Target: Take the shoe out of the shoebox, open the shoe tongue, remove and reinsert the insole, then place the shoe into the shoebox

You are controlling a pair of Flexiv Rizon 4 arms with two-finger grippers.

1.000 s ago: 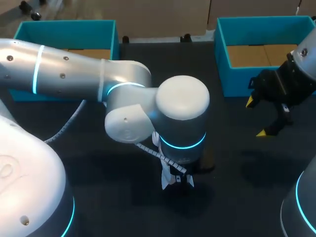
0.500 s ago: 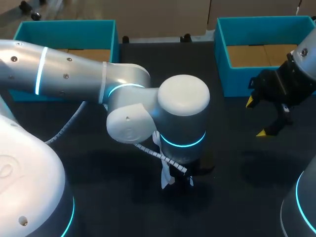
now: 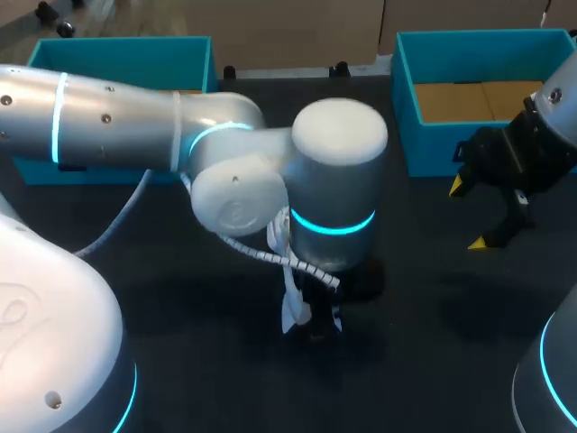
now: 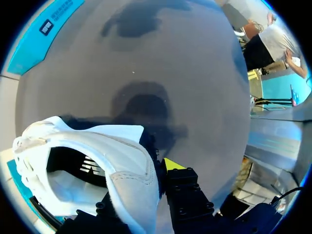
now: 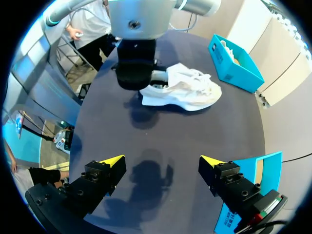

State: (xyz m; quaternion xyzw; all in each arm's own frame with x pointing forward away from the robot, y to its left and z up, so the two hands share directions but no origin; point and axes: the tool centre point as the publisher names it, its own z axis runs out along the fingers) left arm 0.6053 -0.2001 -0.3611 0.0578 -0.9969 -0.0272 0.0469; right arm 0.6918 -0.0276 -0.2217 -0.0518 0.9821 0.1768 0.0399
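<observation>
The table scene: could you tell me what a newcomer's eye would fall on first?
The big silver left arm stretches to the middle of the table, its left pincer shut on the heel of a white shoe. Next, the right pincer hangs open near the teal shoebox at the far right.

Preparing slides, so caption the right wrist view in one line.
Open right fingers hover above the dark table, facing the white shoe held by the left fingers.
</observation>
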